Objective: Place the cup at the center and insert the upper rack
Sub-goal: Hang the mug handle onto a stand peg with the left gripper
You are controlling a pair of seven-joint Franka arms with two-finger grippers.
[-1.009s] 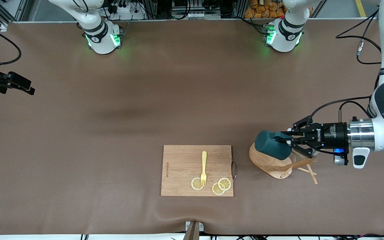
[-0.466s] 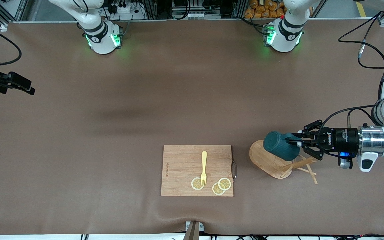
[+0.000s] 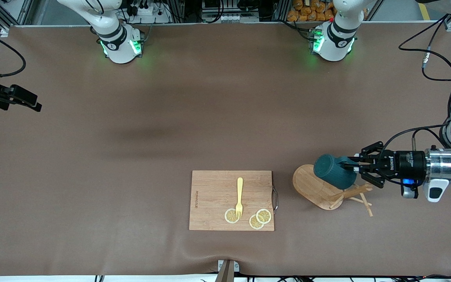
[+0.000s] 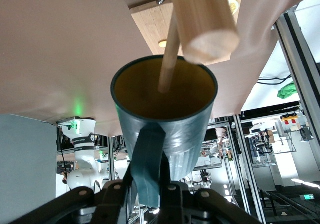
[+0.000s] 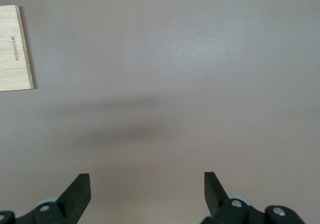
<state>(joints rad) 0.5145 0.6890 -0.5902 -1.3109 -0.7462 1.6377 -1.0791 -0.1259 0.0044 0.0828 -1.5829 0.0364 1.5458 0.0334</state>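
Cup [image 3: 334, 176] hanging on mug tree [image 3: 319, 192] peg, 3 o'clock of cutting board [image 3: 231, 199]. Left gripper [image 3: 355, 167] clenching handle; keep pulling straight along peg. Right gripper [image 5: 145, 194] spread, waiting.

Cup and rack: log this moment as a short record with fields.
cup: dark teal cup held on its side by its handle, over the rack
holder: left gripper, jaws shut on the handle
rack: upper rack standing upright on the table, beside the cutting board
right gripper: jaws open, over bare table, waiting
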